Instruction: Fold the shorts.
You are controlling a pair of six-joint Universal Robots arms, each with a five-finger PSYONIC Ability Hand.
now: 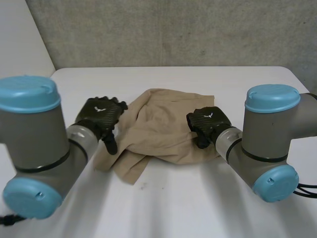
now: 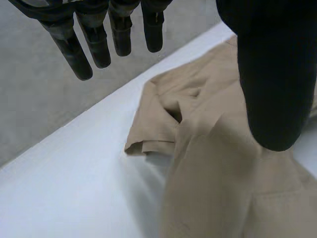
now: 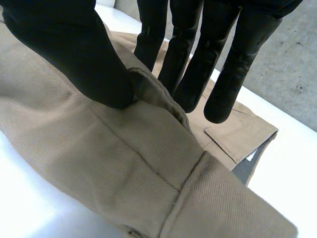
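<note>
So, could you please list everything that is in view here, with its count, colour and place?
shorts: one, tan, crumpled on the middle of the table, between the two hands.
table: one, white, under the shorts and both arms.
wall: one, grey, beyond the table's far edge.
left arm: one, grey with light-blue caps, at the near left of the table.
right arm: one, grey with light-blue caps, at the near right.
left hand: one, black, at the shorts' left edge, fingers straight, holding nothing.
right hand: one, black, at the shorts' right edge, thumb and fingers pinching a fold of the cloth.
</note>
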